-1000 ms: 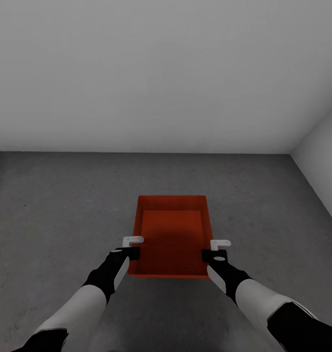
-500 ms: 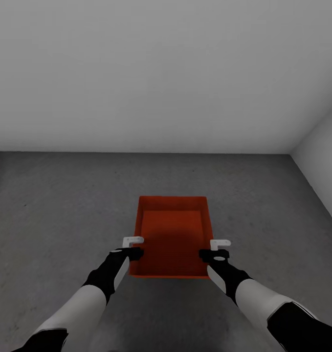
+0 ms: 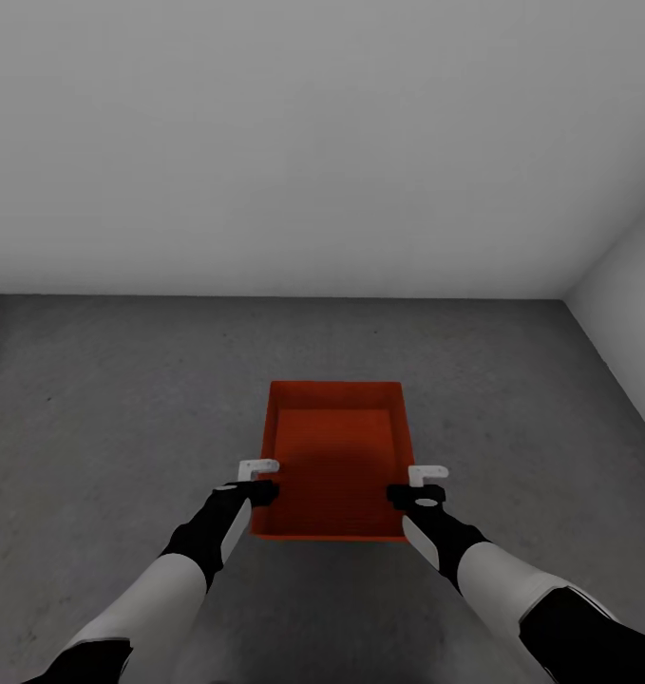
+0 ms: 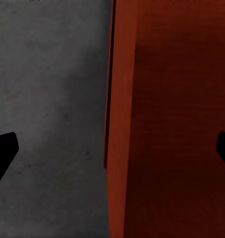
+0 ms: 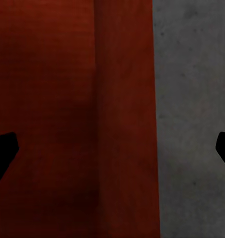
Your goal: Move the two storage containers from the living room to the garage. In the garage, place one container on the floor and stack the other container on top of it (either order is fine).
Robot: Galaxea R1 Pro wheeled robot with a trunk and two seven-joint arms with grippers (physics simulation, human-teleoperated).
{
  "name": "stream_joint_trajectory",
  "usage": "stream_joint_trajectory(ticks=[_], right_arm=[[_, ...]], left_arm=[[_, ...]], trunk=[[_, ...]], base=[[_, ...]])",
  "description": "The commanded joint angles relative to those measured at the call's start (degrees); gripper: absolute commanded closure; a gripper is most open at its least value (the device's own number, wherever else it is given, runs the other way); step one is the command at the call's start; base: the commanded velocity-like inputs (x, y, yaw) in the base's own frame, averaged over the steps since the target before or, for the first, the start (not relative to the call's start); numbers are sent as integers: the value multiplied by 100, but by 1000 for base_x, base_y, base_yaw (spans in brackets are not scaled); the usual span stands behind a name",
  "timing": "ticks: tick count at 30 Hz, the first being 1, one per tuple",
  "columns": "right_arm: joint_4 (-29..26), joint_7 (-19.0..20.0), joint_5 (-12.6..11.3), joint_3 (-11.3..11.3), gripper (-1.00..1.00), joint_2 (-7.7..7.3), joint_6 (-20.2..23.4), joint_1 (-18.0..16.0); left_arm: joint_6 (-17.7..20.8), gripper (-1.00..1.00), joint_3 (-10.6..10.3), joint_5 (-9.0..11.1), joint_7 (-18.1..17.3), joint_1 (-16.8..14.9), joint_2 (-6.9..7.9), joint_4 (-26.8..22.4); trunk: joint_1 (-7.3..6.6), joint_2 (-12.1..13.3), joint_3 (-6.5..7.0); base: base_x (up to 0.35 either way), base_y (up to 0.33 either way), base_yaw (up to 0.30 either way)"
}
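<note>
One storage container [image 3: 335,456]: orange-red, rectangular, open-topped, plain flat walls, upright. Sits between the left end effector [image 3: 257,480] and right end effector [image 3: 419,483], each straddling a side wall near its closer end. Rough dark grey floor [image 3: 123,399] beneath.

- Two arms are seen in the head view, each built of a pale grey-white forearm segment between glossy black sections.
- The left arm [image 3: 184,570] ends in a black wrist with a light grey panel along its side.
- The right arm [image 3: 493,570] has a black wrist with a small white oval mark on top.
- A white L-shaped bracket is mounted at each wrist.
- Black tapered fingers [image 4: 3,153] are shown in both wrist views.
</note>
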Motion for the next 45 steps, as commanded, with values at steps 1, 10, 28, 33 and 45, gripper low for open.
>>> stream_joint_trajectory(ticks=[1, 10, 28, 33, 45], right_arm=[[-8, -37, -37, 49, -100, -2, 19, -3], [-8, -37, -37, 49, -100, -6, 19, -3], [-8, -37, -37, 49, -100, -7, 19, -3], [-8, -37, -37, 49, -100, -7, 16, -3], [-8, -44, -37, 49, -100, -7, 14, -3]], left_arm=[[31, -100, 33, -35, -4, -1, -7, -10], [25, -100, 33, -35, -1, -1, -9, -10], [30, -100, 33, -27, 0, -1, -11, -10], [31, -100, 33, -27, -1, -1, -13, -10], [31, -100, 33, -26, 0, -1, -16, -10]], trunk=[[0, -2, -3], [0, -2, -3], [-308, 560, 248], [-418, 760, 338], [-681, 1242, 553]], base=[[0, 0, 0], [0, 0, 0], [0, 0, 0], [0, 0, 0], [0, 0, 0]])
